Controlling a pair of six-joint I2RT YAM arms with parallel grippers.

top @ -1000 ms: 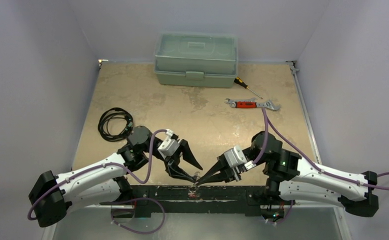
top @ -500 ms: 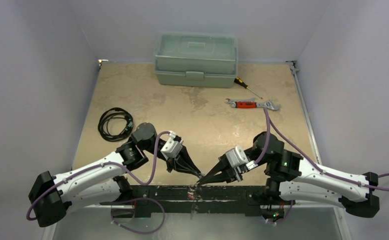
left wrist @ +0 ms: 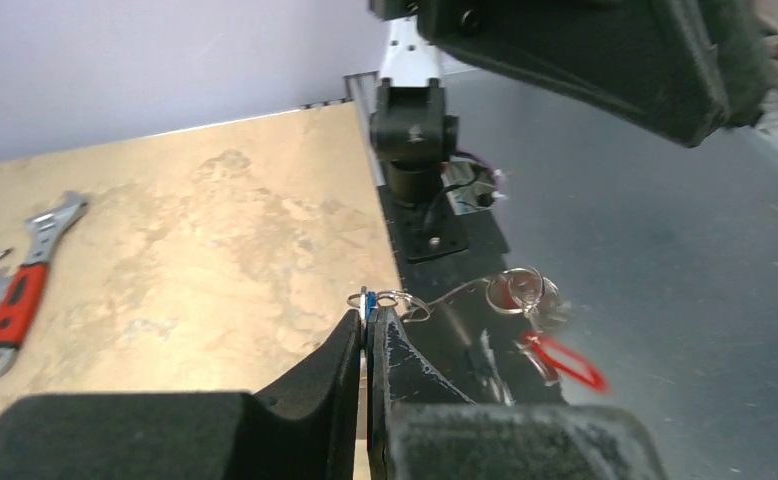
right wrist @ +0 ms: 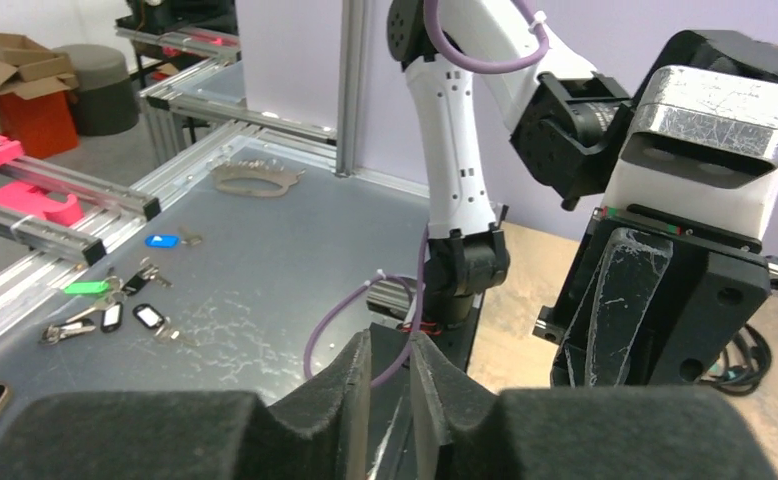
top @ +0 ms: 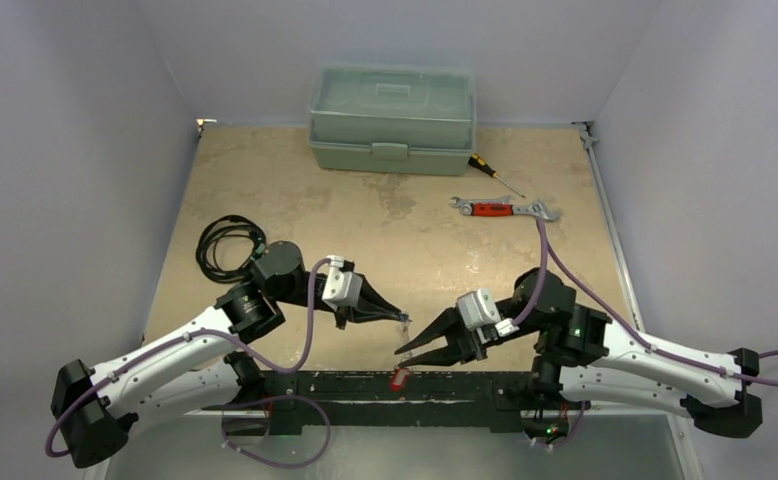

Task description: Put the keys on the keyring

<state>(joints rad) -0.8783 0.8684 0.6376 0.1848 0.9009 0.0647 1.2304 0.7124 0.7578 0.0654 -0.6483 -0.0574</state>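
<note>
L gripper (left wrist: 368,318) clamped on keyring over table (top: 295,190) near edge, btwn arm bases. Keyring (left wrist: 455,291) wire trails off it, red-tag key (left wrist: 565,362) dangling. R gripper (top: 408,352) slightly apart, empty. Step: threading, prob. Next: R must pinch the wire steady.

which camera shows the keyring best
Left wrist: the keyring dangles close up from the shut left gripper, its wire and red tag visible. Top external shows only a speck and the red tag; right wrist does not clearly show it.
</note>
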